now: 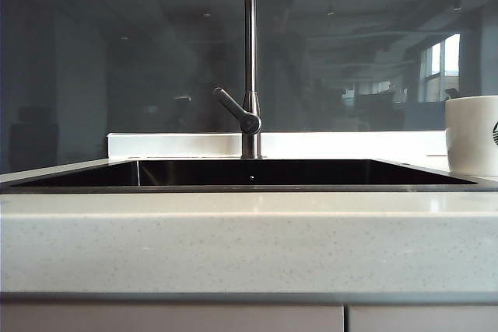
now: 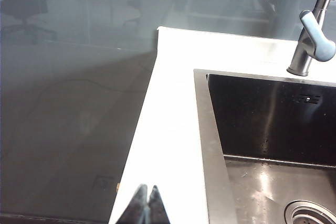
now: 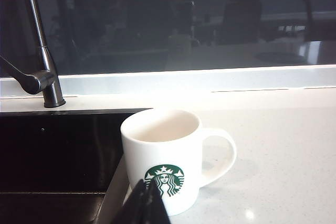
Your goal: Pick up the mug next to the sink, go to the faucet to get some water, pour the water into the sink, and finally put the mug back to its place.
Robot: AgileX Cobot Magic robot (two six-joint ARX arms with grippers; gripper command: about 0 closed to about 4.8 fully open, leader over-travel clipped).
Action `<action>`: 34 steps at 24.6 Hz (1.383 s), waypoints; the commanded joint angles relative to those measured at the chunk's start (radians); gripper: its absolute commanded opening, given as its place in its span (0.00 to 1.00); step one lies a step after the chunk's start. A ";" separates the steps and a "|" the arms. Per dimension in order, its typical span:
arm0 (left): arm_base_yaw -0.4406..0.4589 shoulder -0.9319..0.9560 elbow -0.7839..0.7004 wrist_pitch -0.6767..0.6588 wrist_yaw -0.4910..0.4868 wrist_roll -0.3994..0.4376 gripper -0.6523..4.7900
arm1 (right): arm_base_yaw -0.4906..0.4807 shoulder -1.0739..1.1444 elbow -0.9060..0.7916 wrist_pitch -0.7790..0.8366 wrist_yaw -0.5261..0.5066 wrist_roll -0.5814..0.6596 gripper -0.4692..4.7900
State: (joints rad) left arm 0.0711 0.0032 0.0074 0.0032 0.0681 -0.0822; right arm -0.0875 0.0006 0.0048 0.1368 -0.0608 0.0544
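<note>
Beside the sink (image 3: 58, 150), on the pale surface (image 3: 283, 145), my Starbucks mug (image 3: 163, 156) stands upright, apparently empty. My right gripper (image 3: 147, 203) hangs near it, closed; my left gripper (image 2: 145, 205), also closed, is over the counter at the sink's left edge. Approaching closed, I'd risk knocking the mug into the basin. No water runs from the faucet (image 1: 249, 60).

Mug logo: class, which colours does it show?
Green and white, on the white mug; clearest in the right wrist view.
</note>
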 commanded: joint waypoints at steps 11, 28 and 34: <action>0.001 0.001 0.003 0.105 0.030 -0.229 0.11 | 0.000 -0.002 -0.003 0.043 -0.021 -0.002 0.09; 0.001 0.958 0.500 0.637 0.564 -0.142 0.11 | 0.000 0.169 0.069 0.119 0.151 0.188 0.08; -0.001 1.518 0.715 0.945 0.861 -0.142 0.11 | -0.009 0.382 0.094 0.237 0.200 0.077 0.09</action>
State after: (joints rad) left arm 0.0711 1.4487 0.6689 0.8642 0.8116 -0.2260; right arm -0.0933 0.3595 0.0879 0.3428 0.1383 0.1959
